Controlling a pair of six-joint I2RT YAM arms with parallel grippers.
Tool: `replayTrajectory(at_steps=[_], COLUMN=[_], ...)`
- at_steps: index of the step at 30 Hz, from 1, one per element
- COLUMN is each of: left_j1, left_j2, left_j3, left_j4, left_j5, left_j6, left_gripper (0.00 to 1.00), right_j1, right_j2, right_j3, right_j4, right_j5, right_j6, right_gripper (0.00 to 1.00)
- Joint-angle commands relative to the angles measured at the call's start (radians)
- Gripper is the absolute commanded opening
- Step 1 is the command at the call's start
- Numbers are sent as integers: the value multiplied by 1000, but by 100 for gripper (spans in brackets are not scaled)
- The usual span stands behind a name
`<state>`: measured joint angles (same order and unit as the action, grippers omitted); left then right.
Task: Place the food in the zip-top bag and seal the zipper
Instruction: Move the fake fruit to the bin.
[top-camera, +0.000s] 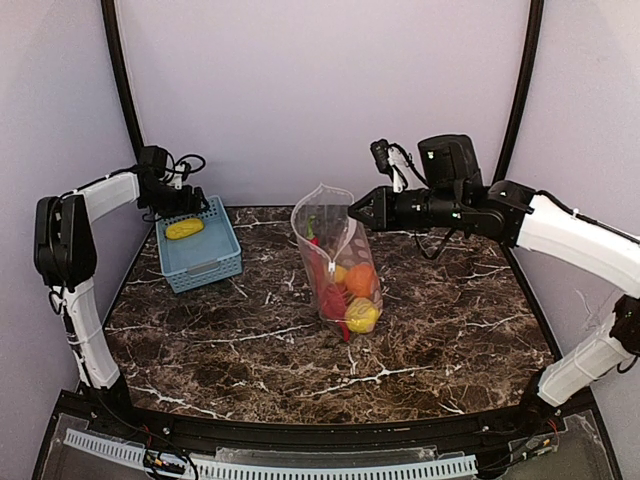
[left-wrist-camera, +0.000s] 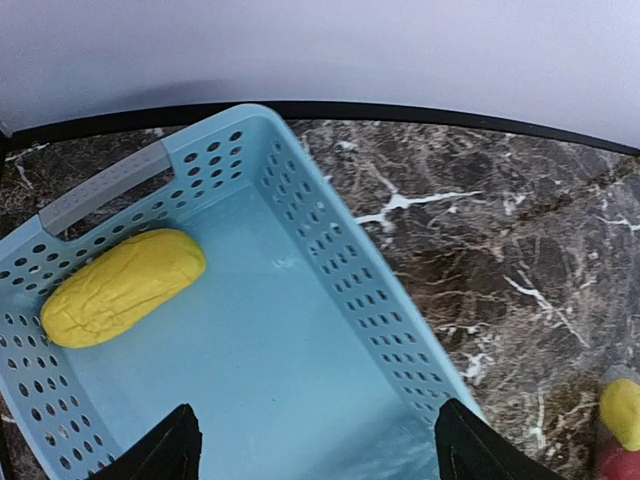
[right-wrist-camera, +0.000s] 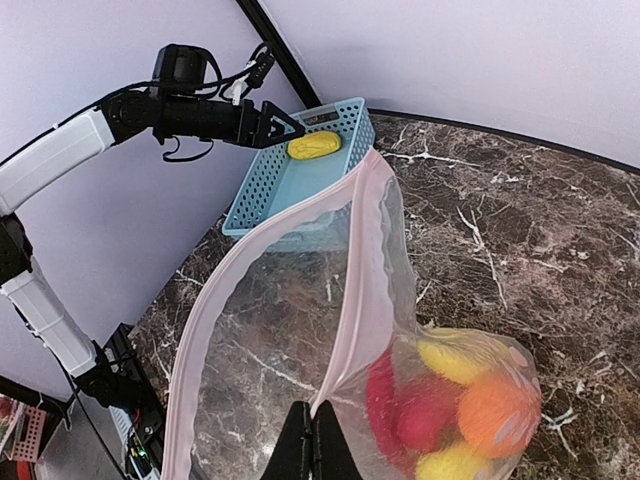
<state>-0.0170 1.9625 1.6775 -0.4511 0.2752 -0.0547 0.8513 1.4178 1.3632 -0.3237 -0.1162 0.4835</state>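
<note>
The zip-top bag (top-camera: 322, 222) stands open in the middle of the table, with a pink zipper strip (right-wrist-camera: 355, 290) round its mouth. Inside lie an orange ball (top-camera: 361, 279), yellow pieces (top-camera: 362, 316) and red pieces (right-wrist-camera: 420, 410). My right gripper (top-camera: 352, 212) is shut on the bag's mouth edge and holds it up; it also shows in the right wrist view (right-wrist-camera: 318, 440). One yellow piece (top-camera: 185, 229) lies in the blue basket (top-camera: 225, 262), also in the left wrist view (left-wrist-camera: 122, 286). My left gripper (left-wrist-camera: 315, 455) is open and empty above the basket floor.
The basket (left-wrist-camera: 350, 270) stands at the back left, close to the wall. Dark marble table (top-camera: 450, 320) lies around the bag. The left arm (right-wrist-camera: 60, 160) reaches along the left wall. Black frame posts stand at the back corners.
</note>
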Motion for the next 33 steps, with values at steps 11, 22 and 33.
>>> replayTrajectory(at_steps=[11, 22, 33], left_j1=[80, 101, 69], left_j2=[266, 421, 368], left_j3=[229, 387, 339], left_j4=[40, -35, -110], left_j5=[-88, -81, -39], left_j6=[211, 218, 144], left_gripper=[83, 83, 83], right_j1=[-1, -1, 0], right_j2=[28, 37, 17], right_j3=[-19, -18, -46], right_j4=[26, 11, 41], right_j5=[-12, 0, -29], right_j6=[22, 51, 59], right_gripper=[0, 0, 0])
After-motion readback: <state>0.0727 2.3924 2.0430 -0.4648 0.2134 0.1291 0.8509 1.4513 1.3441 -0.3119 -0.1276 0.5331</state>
